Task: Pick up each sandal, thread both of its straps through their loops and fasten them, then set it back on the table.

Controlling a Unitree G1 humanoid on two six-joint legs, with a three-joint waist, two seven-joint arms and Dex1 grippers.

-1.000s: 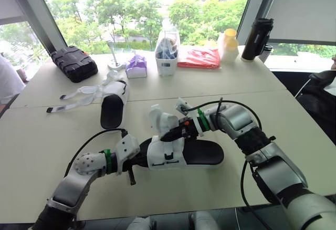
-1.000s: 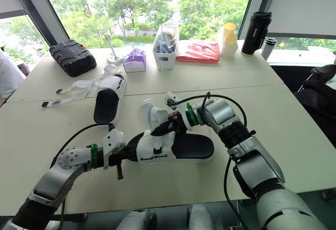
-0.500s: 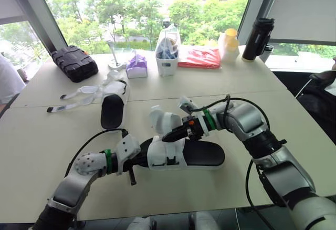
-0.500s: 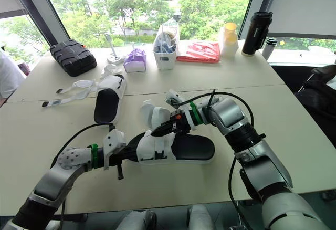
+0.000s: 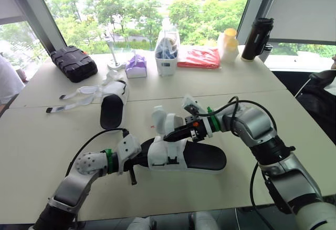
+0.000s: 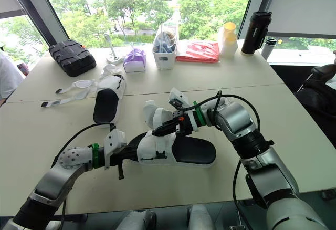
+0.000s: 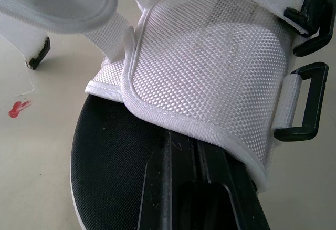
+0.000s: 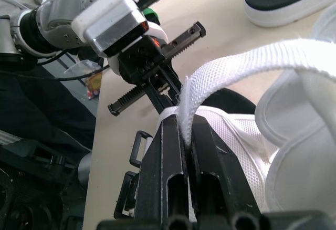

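The near sandal [image 5: 197,157], black-soled with a white mesh upper, lies at the table's middle. My left gripper [image 5: 140,161] is shut on its sole [image 7: 115,151] at the toe end, under the mesh. Two black loops [image 7: 304,104] hang off the upper's side. My right gripper [image 5: 167,136] reaches in from the right, just above the upper, shut on a white strap [image 8: 231,67] that arcs upward. The second sandal [image 5: 113,106] lies farther back on the left, its straps [image 5: 79,96] spread loose on the table.
Along the far edge stand a black case [image 5: 73,63], a purple tissue pack [image 5: 136,66], a white caddy [image 5: 167,49], a red bag [image 5: 199,58], a yellow-capped bottle [image 5: 227,43] and a black flask [image 5: 257,38]. A person's sleeve [image 5: 8,80] shows at far left.
My right arm has drawn a little to the right with the strap still pinched. The near sandal has shifted slightly the same way. The left gripper keeps its hold.
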